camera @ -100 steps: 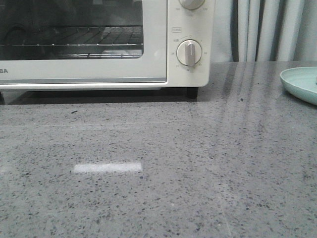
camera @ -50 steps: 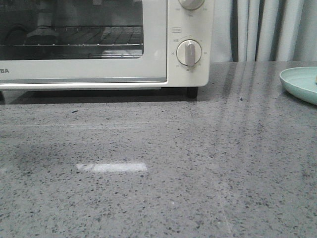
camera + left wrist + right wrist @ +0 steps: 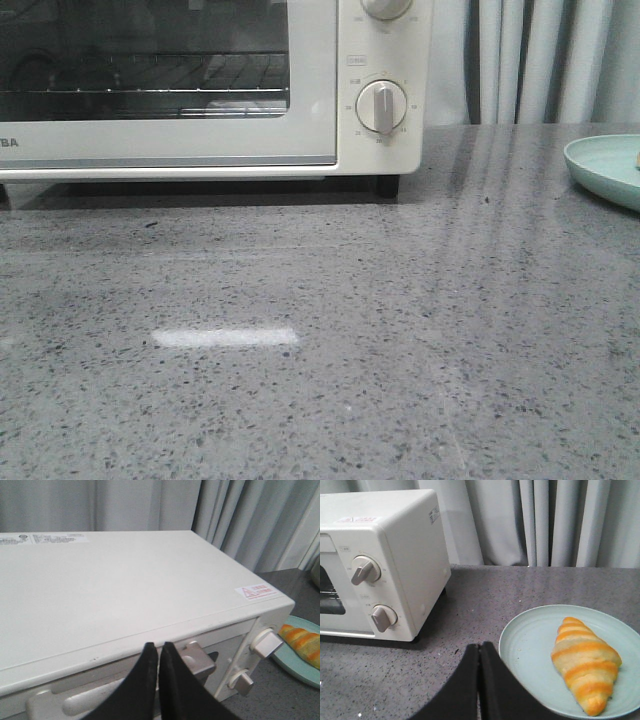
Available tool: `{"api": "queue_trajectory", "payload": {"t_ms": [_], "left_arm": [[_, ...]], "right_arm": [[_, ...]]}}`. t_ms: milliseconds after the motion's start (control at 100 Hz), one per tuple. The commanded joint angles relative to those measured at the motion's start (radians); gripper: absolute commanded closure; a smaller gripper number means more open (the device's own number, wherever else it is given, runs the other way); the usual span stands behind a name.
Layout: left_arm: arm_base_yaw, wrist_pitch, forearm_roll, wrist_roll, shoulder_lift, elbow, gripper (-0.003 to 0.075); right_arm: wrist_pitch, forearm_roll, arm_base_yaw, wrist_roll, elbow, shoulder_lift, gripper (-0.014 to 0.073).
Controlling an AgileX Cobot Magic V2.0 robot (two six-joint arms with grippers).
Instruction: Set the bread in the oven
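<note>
The cream-white oven point(image 3: 310, 90) stands at the back left of the counter, its glass door closed and a wire rack behind it. The same oven point(image 3: 125, 590) fills the left wrist view, where my left gripper point(image 3: 159, 646) hovers shut and empty above the silver door handle point(image 3: 197, 657). The bread point(image 3: 585, 662), a pale yellow croissant with orange stripes, lies on a pale green plate point(image 3: 530, 645). My right gripper point(image 3: 480, 646) is shut and empty, held above the counter just beside the plate's rim. The oven point(image 3: 395, 555) stands further off in that view. Neither gripper shows in the front view.
Only the plate's rim point(image 3: 600, 165) shows at the right edge of the front view. Grey speckled counter point(image 3: 320, 350) stretches in front of the oven. Grey curtains point(image 3: 540, 60) hang behind. Two dial knobs point(image 3: 382, 106) sit on the oven's right panel.
The reflections in the oven's glass door shift between the frames; the oven, plate and counter stay where they were.
</note>
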State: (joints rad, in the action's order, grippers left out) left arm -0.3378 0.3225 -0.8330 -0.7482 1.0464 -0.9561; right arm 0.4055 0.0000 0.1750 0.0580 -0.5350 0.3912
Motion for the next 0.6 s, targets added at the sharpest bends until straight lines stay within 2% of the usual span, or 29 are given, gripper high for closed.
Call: {"api": "queue_trajectory", "payload": {"t_ms": [0,240,480,590], "left_arm": [[-0.008,-0.06,0.002,-0.001,0.017,-0.041,0.0742],[-0.008,-0.06,0.04,-0.001,0.06,-0.041,0.0742],[-0.006,-0.064,0.207,-0.001,0.067,-0.041,0.0742],[-0.006,-0.097,0.223,-0.001,0.075,-0.041,0.0742]], "right_arm": [[-0.051,-0.01,0.005,-0.005,-0.036,0.004,0.0663],[-0.023,-0.01,0.005,-0.005,-0.036,0.004,0.0663],[-0.024,-0.01,0.005,-0.005,-0.036,0.004,0.0663],[-0.024,-0.01,0.005,-0.005,-0.036,0.004,0.0663]]}}
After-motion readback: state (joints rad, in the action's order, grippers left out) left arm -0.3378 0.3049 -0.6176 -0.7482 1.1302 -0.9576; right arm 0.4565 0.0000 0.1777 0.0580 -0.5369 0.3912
